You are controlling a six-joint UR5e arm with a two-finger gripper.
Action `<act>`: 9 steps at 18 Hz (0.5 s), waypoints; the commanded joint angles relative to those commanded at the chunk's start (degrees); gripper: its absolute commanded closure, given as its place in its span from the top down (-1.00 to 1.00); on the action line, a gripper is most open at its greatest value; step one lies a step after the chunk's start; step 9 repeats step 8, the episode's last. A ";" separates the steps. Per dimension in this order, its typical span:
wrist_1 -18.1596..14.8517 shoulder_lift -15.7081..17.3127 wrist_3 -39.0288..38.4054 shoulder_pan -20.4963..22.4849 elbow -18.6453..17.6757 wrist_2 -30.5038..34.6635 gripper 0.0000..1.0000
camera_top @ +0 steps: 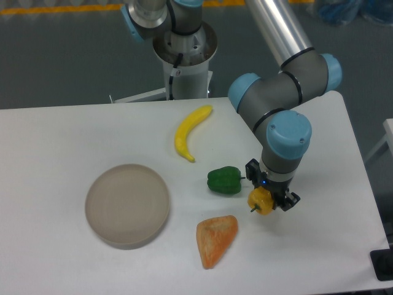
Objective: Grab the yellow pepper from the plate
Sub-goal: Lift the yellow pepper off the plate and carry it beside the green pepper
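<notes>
The yellow pepper [260,201] is small and blocky with a short dark stem pointing down-left. My gripper [268,195] is shut on it, holding it just right of the green pepper [224,180], at the table's right half. The plate [127,204], a round beige-grey dish with a low rim, sits bare at the left, well away from the gripper. Whether the pepper touches the table I cannot tell.
A long yellow banana [189,131] lies behind the green pepper. An orange wedge-shaped piece [215,239] rests near the front edge, left of and below the gripper. The robot base [184,55] stands behind the table.
</notes>
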 joint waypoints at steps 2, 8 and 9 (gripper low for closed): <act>0.00 -0.18 0.00 0.00 0.09 0.44 -1.00; 0.09 -0.27 -0.09 -0.09 0.09 0.53 -1.00; 0.09 -0.27 -0.09 -0.09 0.09 0.53 -1.00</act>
